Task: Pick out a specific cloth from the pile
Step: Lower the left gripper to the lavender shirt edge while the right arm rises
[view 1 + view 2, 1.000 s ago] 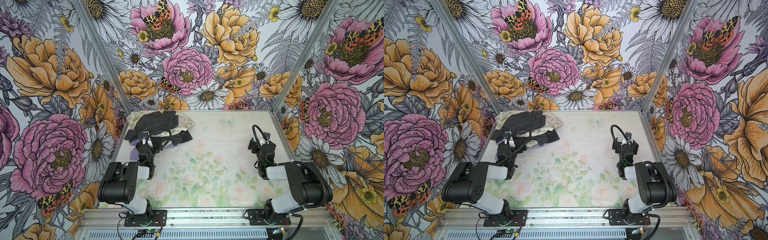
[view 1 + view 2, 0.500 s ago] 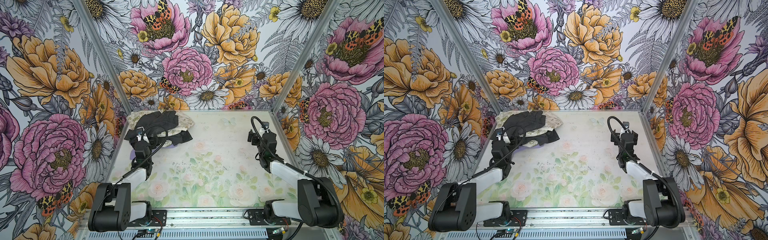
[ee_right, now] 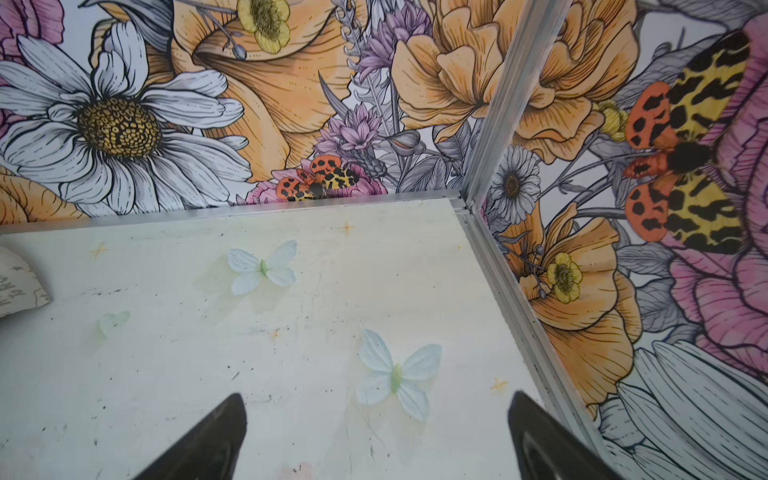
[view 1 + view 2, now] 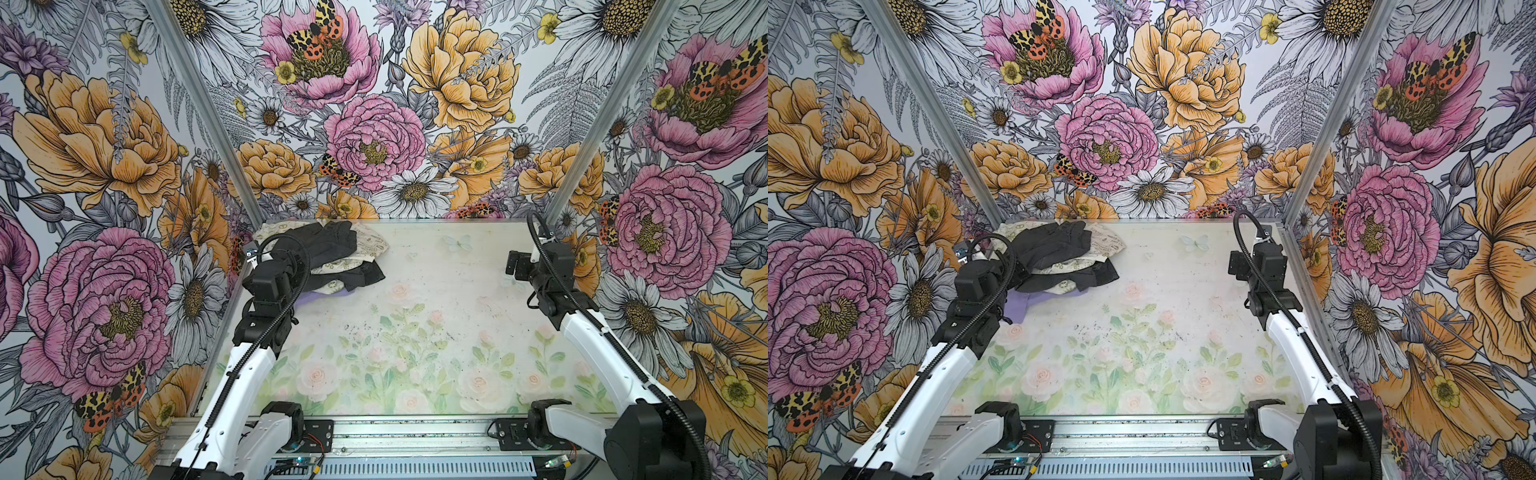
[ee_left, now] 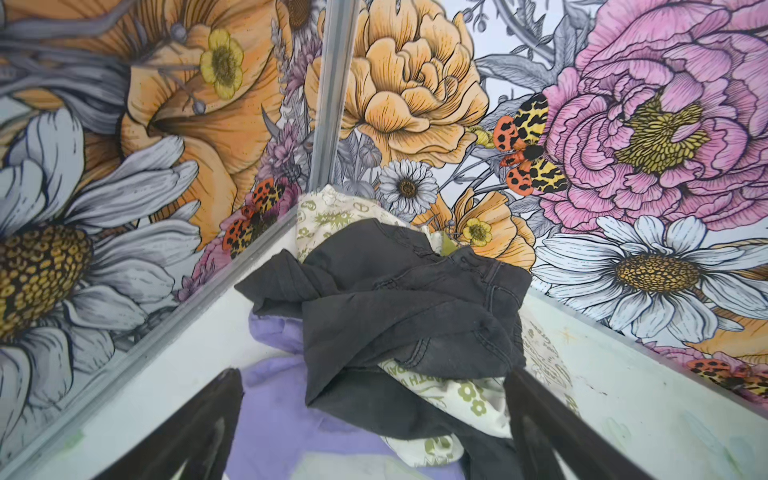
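Top views: the pile (image 4: 332,249) sits in the far-left corner, and the cloth (image 4: 1023,303) pokes out under its near edge.
Left wrist: left gripper (image 5: 374,374) spread wide, empty, hovering at the pile's near edge with lavender by 1 finger.
Right wrist: right gripper (image 3: 376,399) spread wide, empty, over the table (image 3: 166,332).
Step looks like pre-grasp. Next: shift onto lavender only, pinch, drag out.

The cloth (image 4: 1022,306) peeks out — under the pile (image 4: 1052,246).
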You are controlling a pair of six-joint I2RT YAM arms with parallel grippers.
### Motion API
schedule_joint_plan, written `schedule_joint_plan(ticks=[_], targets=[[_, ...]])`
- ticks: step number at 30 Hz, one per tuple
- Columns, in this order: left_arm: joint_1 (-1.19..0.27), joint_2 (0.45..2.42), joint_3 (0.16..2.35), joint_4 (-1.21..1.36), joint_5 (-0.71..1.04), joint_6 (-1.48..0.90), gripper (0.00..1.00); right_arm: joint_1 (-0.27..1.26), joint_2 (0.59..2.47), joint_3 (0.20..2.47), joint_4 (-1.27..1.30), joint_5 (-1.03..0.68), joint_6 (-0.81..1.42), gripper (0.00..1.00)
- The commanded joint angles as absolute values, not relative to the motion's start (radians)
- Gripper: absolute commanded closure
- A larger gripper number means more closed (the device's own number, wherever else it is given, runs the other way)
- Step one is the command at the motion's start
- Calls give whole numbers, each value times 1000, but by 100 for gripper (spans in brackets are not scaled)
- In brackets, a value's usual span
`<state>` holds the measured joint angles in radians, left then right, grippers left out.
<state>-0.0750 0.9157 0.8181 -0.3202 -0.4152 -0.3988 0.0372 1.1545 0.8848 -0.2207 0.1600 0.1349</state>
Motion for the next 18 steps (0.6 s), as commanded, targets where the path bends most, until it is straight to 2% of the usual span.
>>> schedule_joint_plan(ticks=[1, 5, 12, 18], targets=[[14, 921, 839, -589, -286, -607, 2, 36, 1151, 939, -301, 3, 193, 3], [120, 951, 845, -652, -154, -675, 1, 63, 1193, 987, -310, -85, 227, 4], [226, 1056, 864, -739, -37, -701, 1, 191, 1262, 1097, -340, -78, 204, 4], [269, 1111, 829, -745, -10, -732, 6, 248, 1315, 1171, -369, -97, 206, 4]])
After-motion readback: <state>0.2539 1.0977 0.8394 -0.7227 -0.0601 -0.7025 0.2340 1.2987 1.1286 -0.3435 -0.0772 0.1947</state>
